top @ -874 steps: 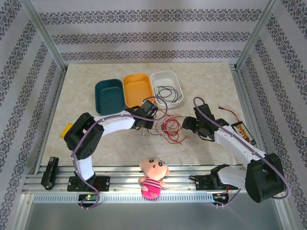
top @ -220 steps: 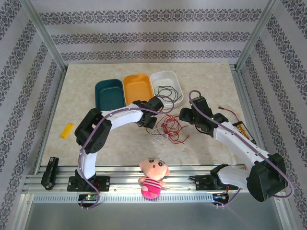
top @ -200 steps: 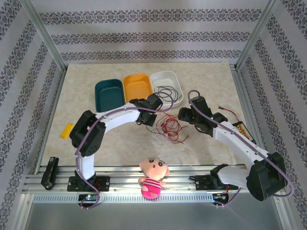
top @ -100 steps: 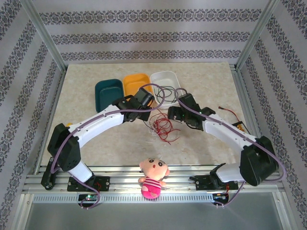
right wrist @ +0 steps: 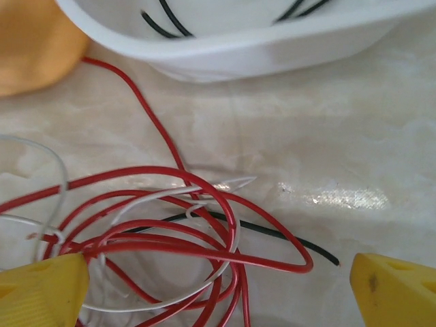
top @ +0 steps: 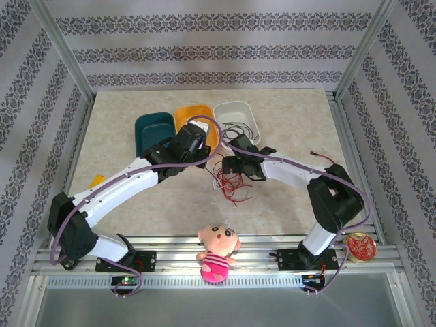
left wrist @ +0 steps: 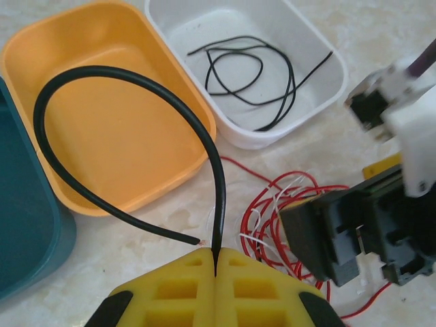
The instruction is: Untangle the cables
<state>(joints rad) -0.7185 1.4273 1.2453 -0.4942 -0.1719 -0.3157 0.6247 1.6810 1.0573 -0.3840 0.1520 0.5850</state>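
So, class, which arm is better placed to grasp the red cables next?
Right: the right gripper, jaws open, straddles the red cables; the left gripper is shut on a black cable.

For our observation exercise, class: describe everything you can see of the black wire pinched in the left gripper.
The black wire is thin, smooth and rubbery-looking. The left gripper is shut on it. From there it rises, arcs in one open loop over the orange tub and curls back to a free end with a bare coppery tip near the gripper. Whether it touches the tub is unclear.
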